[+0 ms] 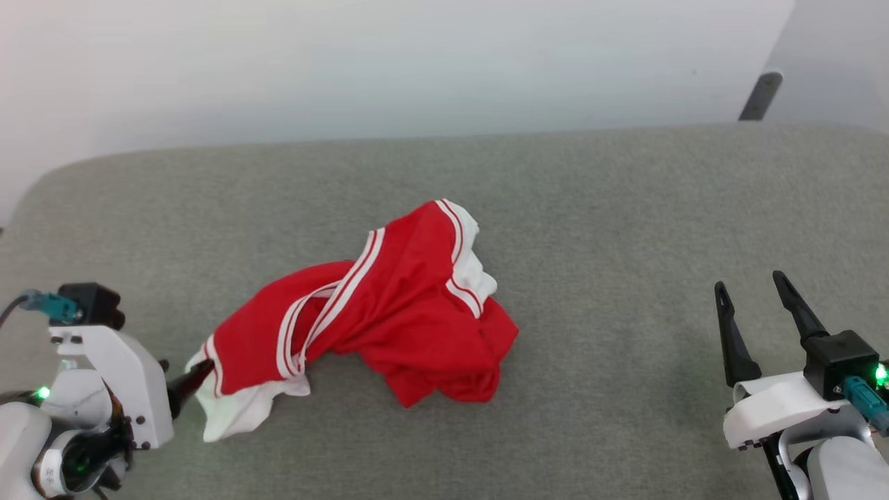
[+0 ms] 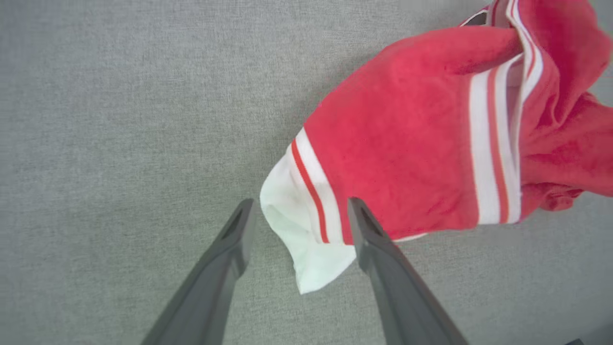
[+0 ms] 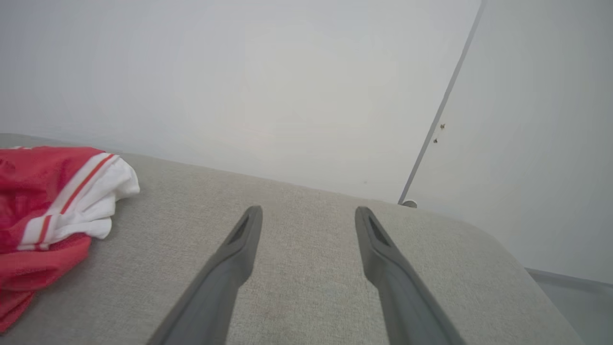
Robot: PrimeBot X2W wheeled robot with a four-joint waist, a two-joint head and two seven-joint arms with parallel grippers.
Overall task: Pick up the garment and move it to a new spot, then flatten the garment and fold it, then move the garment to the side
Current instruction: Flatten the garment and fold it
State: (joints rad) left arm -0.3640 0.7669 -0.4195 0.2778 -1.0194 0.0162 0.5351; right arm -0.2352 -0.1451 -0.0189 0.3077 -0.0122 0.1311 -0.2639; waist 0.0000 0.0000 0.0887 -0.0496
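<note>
**Subject.** The garment (image 1: 389, 305), a red knit jersey with white sleeves and white-and-red striped trim, lies in a crumpled heap on the grey fabric-covered worktop (image 1: 625, 208). It is bunched and doubled over itself, not flat.

**Left gripper** (image 2: 300, 205). It is at the garment's near-left corner with its fingers apart, straddling the white sleeve (image 2: 292, 230) that sticks out there. One finger overlaps the red edge in the left wrist view, and whether it touches the cloth cannot be told. Nothing is clamped, and the cloth rests on the worktop under its own weight.

**Right gripper** (image 1: 749, 281). It is well apart from the garment on its right side, over bare worktop, with its fingers spread and holding nothing.

**Assessment.** Bare worktop lies all round the garment, which suits spreading. The relocation step appears done and flattening not yet begun. The left gripper's station at the sleeve is sound, since an outer edge is where a heap can be drawn open. The right gripper stands clear, probably to avoid snagging, and is on the side of the second white sleeve (image 1: 476, 274), its likely hold. The risk is that a pinch on cloth this soft takes two layers at once.
</note>
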